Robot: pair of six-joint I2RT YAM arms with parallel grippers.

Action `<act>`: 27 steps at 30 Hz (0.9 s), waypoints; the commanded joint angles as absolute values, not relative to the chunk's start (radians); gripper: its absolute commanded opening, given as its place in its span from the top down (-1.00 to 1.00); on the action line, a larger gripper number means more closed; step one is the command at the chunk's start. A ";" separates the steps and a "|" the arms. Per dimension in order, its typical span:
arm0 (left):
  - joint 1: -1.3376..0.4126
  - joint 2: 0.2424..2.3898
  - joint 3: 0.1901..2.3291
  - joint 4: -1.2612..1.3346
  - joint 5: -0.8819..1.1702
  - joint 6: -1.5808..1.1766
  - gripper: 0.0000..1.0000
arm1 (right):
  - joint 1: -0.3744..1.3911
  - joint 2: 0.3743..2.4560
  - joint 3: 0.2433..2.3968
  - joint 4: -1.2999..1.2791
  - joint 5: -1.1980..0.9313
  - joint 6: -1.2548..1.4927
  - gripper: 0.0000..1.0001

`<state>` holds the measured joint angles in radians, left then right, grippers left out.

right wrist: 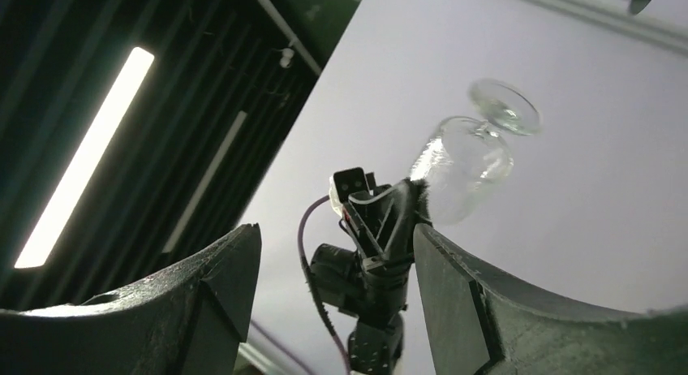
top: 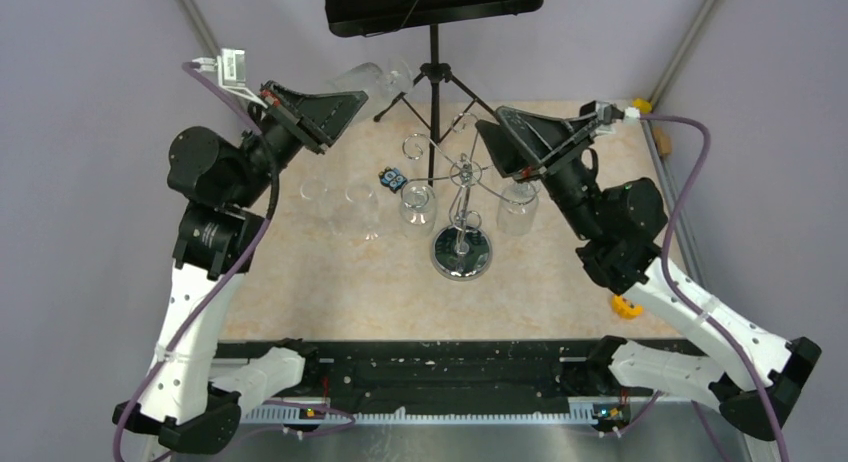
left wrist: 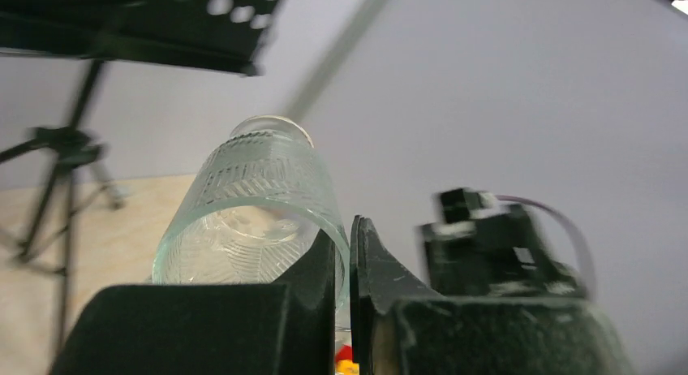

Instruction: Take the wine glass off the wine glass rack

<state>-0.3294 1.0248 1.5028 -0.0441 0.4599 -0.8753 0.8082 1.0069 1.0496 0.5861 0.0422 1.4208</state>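
The chrome wine glass rack (top: 460, 197) stands mid-table on its round mirror base (top: 462, 254). Two glasses hang from it, one on the left (top: 417, 205) and one on the right (top: 517, 208). My left gripper (top: 350, 98) is raised behind and left of the rack, shut on the rim of a ribbed wine glass (top: 377, 78). In the left wrist view the gripper (left wrist: 345, 265) pinches the wall of that glass (left wrist: 260, 200), one finger inside the bowl. My right gripper (top: 490, 147) hovers open and empty beside the rack's right side. Its view (right wrist: 337, 257) shows the held glass (right wrist: 469, 160).
A black tripod music stand (top: 432, 52) stands behind the rack. Two clear glasses (top: 313, 192) (top: 358, 214) stand on the table to the left. A small blue-and-black object (top: 392, 179) lies near the rack. Yellow pieces (top: 627, 307) sit at the right edge.
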 commanded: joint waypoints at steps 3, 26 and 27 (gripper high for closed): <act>-0.329 1.019 1.573 -0.405 -0.072 -0.506 1.00 | 0.800 0.892 1.107 0.393 0.181 1.184 -0.37; 0.203 1.389 1.432 -0.747 -0.057 -0.536 1.00 | 0.800 0.738 1.055 0.232 0.309 1.025 -0.29; 0.204 1.400 1.422 -0.750 -0.080 -0.546 1.00 | 0.800 0.729 1.051 0.227 0.319 1.018 -0.29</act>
